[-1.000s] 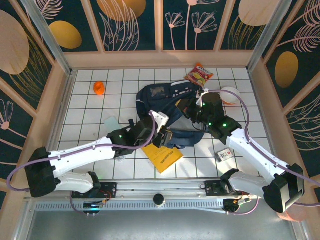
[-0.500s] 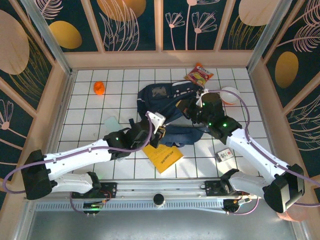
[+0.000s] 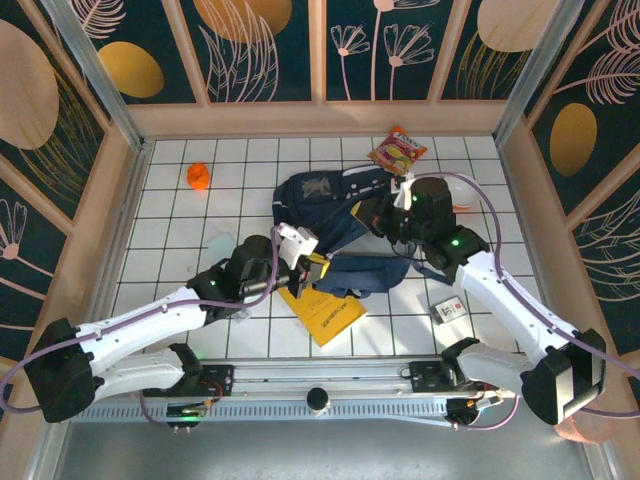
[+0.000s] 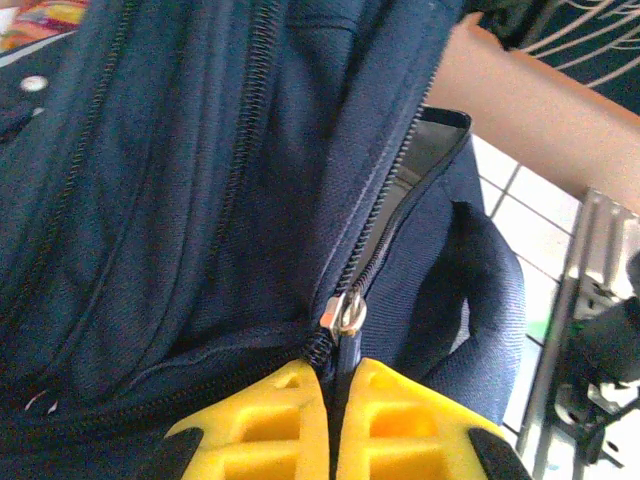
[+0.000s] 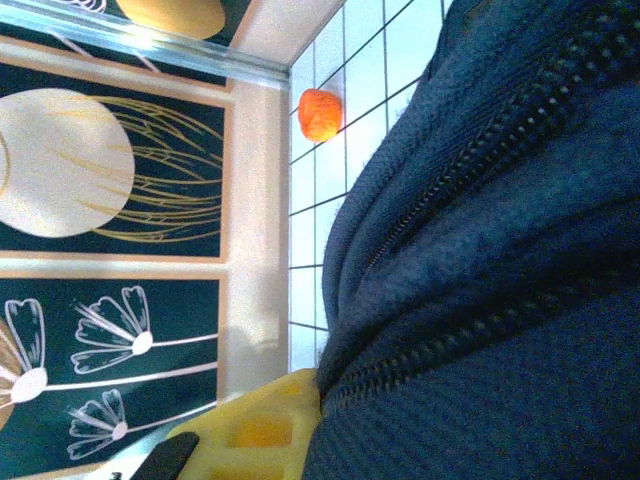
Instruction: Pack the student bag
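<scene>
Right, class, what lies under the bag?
A yellow booklet sticks out from under the near edge of the bag. How far it runs beneath is hidden, as is anything else there.

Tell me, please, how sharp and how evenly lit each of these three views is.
Top external: evenly lit and sharp, only soft shadows on the white tiled table. Left wrist: the silver zip pull on the navy-blue fabric backpack is crisp, the yellow left hand soft. Right wrist: the backpack weave is slightly blurred, the table's tiles washed out.
</scene>
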`<state>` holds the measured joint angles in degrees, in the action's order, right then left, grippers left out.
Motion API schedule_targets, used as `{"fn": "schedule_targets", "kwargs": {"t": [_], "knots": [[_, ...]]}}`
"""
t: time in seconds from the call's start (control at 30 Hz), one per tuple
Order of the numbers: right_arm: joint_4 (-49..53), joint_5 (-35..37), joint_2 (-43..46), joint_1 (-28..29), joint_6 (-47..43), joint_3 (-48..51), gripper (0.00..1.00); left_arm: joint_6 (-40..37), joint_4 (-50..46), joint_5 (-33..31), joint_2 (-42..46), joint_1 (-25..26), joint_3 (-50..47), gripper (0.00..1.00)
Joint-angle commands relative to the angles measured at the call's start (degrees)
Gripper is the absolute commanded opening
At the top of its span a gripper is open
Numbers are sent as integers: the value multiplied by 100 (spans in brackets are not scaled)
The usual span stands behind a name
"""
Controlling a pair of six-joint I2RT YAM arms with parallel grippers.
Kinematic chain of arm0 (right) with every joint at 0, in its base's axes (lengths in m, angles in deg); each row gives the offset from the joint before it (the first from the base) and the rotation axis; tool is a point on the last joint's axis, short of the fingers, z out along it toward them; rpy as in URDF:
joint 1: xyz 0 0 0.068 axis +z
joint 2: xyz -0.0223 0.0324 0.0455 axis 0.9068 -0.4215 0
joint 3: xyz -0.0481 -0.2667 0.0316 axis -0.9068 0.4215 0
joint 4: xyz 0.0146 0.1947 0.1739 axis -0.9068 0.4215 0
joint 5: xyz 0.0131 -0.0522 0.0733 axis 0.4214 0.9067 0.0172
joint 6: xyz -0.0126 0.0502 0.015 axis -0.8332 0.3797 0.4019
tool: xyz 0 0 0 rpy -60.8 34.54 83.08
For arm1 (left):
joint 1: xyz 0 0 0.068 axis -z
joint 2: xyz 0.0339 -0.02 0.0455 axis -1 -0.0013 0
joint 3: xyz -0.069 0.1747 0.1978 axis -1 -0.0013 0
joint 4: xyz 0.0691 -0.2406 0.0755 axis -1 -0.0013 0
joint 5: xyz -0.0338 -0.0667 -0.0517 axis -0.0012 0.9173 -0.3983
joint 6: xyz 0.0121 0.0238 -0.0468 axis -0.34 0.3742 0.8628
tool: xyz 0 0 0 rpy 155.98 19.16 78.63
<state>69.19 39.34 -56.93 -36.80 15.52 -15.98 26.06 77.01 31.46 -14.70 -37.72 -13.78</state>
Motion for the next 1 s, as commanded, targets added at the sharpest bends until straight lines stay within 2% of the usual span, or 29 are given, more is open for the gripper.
{"fn": "schedule_targets", "kwargs": {"t": [0.0,0.17,0.3,0.43,0.57,0.67,0.77,0.97], "knots": [[-325,-389,40,-150,-297,-496,0,-456,-279,777,-92,-53,-57,0],[-361,-459,-57,-58,-280,-489,0,-547,-519,238,-306,-52,196,0],[-416,-442,-106,20,-248,-505,0,-585,-493,-277,-364,-57,288,8],[-440,-406,-115,51,-238,-486,0,-891,-440,-267,-375,-51,333,17],[-501,-389,-101,69,-207,-440,0,-1180,-385,-89,-338,-51,316,18],[-542,-372,-111,97,-181,-404,0,-1385,-376,151,-346,-47,316,28],[-611,-362,-136,152,-146,-402,0,-1631,-401,289,-389,-40,332,30],[-662,-319,-244,274,-130,-454,0,-2669,-686,-162,-572,77,552,35]]}}
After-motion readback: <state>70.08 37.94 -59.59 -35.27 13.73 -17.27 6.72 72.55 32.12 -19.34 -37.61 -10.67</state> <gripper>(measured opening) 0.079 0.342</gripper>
